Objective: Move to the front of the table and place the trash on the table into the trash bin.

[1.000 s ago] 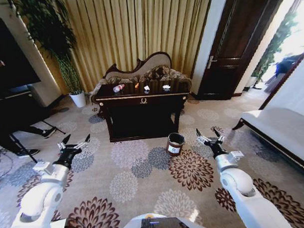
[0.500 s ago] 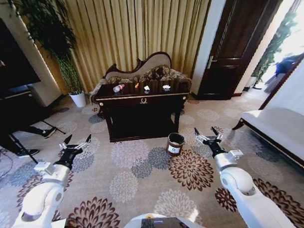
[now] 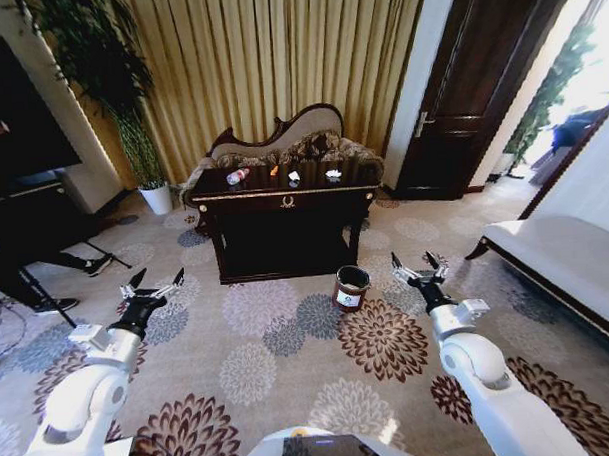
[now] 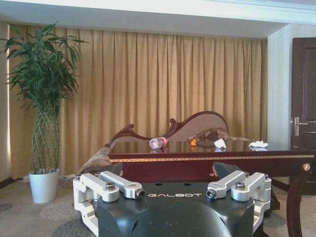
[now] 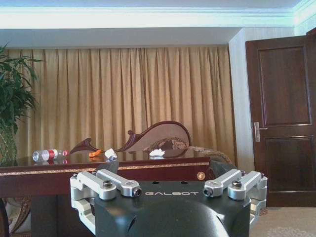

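Observation:
The dark glossy table (image 3: 283,196) stands across the carpet ahead of me, some way off. On its top lies the trash: a clear bottle (image 3: 238,175) with a red cap, a small orange piece (image 3: 274,171) and two white scraps (image 3: 294,175) (image 3: 333,174). The wrist views show the same bottle (image 4: 158,142) (image 5: 48,154) lying on its side. The brown trash bin (image 3: 351,286) sits on the carpet by the table's front right leg. My left gripper (image 3: 152,286) and right gripper (image 3: 418,269) hover a little above the height of the table top, both open and holding nothing.
A carved-back sofa (image 3: 281,139) stands right behind the table. A potted plant (image 3: 155,196) is at the back left and a dark door (image 3: 470,92) at the back right. A white bench (image 3: 566,259) lines the right side. Black equipment and a person's shoes (image 3: 86,264) are at the left.
Both grippers have shifted only slightly over the carpet. The table, trash and bin sit where they were.

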Controlling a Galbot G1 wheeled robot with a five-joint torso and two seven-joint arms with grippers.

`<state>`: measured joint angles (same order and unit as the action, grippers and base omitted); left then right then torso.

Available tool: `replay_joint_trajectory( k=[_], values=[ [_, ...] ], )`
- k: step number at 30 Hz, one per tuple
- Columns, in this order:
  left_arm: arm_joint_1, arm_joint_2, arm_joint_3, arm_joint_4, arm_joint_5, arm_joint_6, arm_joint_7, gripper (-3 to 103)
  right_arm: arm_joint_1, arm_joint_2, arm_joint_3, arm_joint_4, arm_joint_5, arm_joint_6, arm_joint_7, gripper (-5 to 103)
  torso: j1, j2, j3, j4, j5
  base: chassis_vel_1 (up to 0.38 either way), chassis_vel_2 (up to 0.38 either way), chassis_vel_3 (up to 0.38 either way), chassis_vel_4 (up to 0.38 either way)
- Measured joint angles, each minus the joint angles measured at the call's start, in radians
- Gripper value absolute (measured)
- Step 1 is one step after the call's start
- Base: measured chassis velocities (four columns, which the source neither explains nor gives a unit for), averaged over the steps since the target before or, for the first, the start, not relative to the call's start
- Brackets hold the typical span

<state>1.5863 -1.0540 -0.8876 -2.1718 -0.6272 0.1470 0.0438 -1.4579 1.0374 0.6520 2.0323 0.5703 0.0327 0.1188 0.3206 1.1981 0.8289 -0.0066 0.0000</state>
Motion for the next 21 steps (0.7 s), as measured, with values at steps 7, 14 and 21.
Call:
replay_joint_trajectory(
  k=[7,14,21],
  values=[
    [0.001,0.001,0.0,0.003,0.001,-0.002,-0.001,100,-0.001,0.001,0.002,0.0,-0.002,0.001,0.0,100,0.0,0.0,0.0,0.0001,0.0,0.0,0.0,0.0,0.0],
    [0.002,0.001,0.0,0.0,0.001,-0.003,-0.001,100,-0.003,0.005,0.001,0.0,-0.009,0.002,0.0,100,0.0,0.0,0.0,0.0002,-0.0001,-0.008,0.006,0.006,-0.009],
    [0.002,0.003,-0.001,-0.001,0.001,-0.003,-0.001,100,-0.002,0.003,0.001,-0.002,-0.014,0.005,0.0,100,0.0,0.0,0.0,0.0,-0.0001,-0.077,0.079,0.068,-0.077]
  ],
)
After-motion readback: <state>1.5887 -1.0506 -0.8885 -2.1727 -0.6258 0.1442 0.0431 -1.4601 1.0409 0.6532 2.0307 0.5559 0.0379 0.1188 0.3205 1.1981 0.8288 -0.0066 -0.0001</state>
